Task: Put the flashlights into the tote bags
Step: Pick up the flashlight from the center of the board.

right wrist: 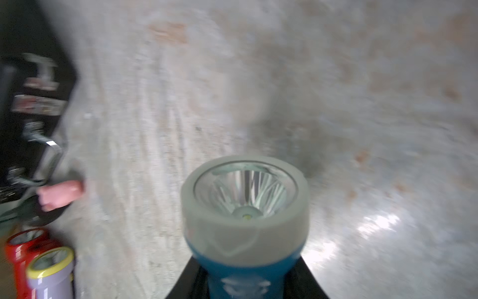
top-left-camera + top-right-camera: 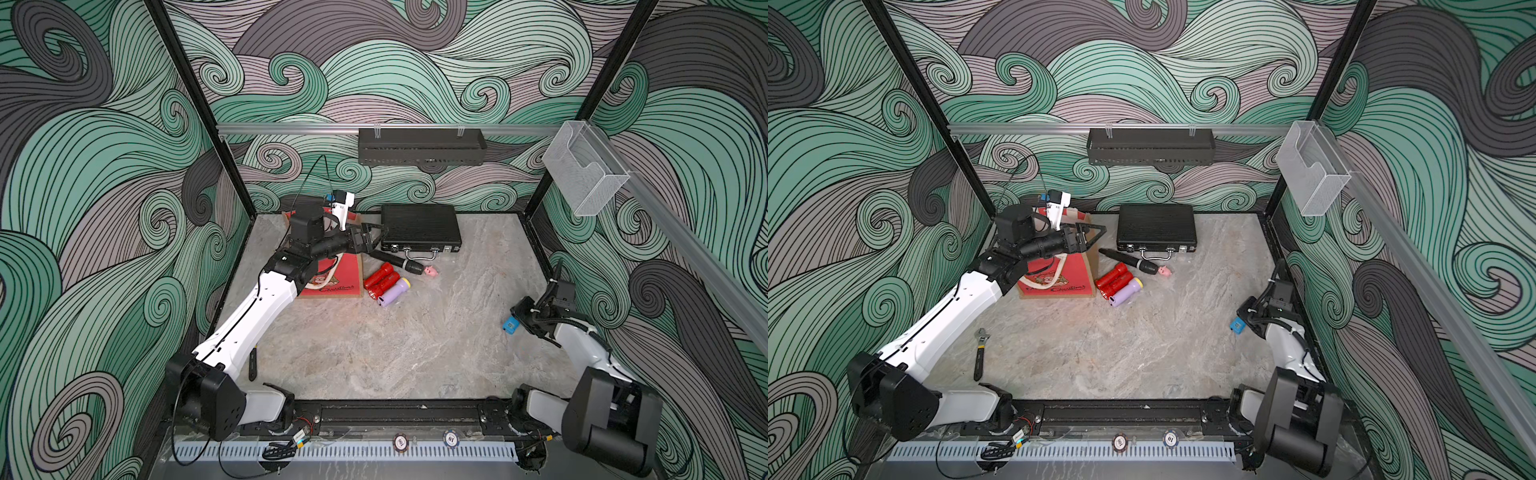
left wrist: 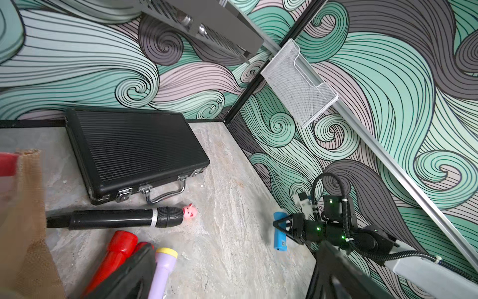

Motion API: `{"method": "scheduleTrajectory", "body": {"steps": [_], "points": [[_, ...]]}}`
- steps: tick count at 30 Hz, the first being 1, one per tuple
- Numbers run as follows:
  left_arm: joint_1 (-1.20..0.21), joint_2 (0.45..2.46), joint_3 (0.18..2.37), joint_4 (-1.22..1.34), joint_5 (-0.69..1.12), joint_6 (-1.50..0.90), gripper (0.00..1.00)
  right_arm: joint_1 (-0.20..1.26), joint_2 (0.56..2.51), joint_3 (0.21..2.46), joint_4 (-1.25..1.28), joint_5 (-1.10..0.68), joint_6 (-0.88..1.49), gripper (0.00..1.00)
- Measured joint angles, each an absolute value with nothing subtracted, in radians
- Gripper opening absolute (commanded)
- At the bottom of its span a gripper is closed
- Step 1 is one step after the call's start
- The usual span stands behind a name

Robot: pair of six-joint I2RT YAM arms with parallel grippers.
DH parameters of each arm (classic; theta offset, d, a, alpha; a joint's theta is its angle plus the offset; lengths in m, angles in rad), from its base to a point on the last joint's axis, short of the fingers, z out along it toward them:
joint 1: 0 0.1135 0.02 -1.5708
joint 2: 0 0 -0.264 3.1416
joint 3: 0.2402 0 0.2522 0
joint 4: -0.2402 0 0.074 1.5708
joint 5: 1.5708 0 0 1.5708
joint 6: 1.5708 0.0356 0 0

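Observation:
The tote bag (image 2: 332,284) (image 2: 1059,279) stands at the back left with its red front facing me; its brown side (image 3: 25,207) shows in the left wrist view. Just right of it lie red flashlights (image 2: 380,278) (image 2: 1115,277) (image 3: 113,256) (image 1: 18,248) and a lilac flashlight (image 2: 395,293) (image 2: 1127,293) (image 3: 163,269) (image 1: 49,274) with a yellow head. My left gripper (image 2: 370,237) (image 2: 1090,237) (image 3: 232,284) hangs open over the bag's right edge, holding nothing. At the right side, my right gripper (image 2: 515,324) (image 2: 1241,326) (image 3: 283,225) (image 1: 245,287) is shut on a blue flashlight (image 2: 509,325) (image 2: 1237,325) (image 3: 280,235) (image 1: 245,207) with a white head, low over the table.
A black ribbed case (image 2: 419,226) lies at the back. In front of it are a black microphone-like stick (image 2: 399,262) and a pink pig figure (image 2: 432,272). A wrench (image 2: 980,353) lies near the left arm. A black shelf (image 2: 419,145) and mesh holder (image 2: 586,174) hang on the walls.

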State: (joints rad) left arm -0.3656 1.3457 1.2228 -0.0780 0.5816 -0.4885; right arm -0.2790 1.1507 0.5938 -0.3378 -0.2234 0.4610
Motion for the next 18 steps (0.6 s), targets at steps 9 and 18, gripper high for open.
{"method": "scheduleTrajectory", "body": {"steps": [9,18], "points": [[-0.397,1.376,1.223,-0.068,0.794,-0.514,0.98,0.072,1.137,0.738,-0.023,-0.361,0.527,0.00],[-0.432,1.377,1.222,0.016,0.948,-0.561,0.99,0.315,1.292,0.945,0.269,-0.416,0.620,0.00]]}}
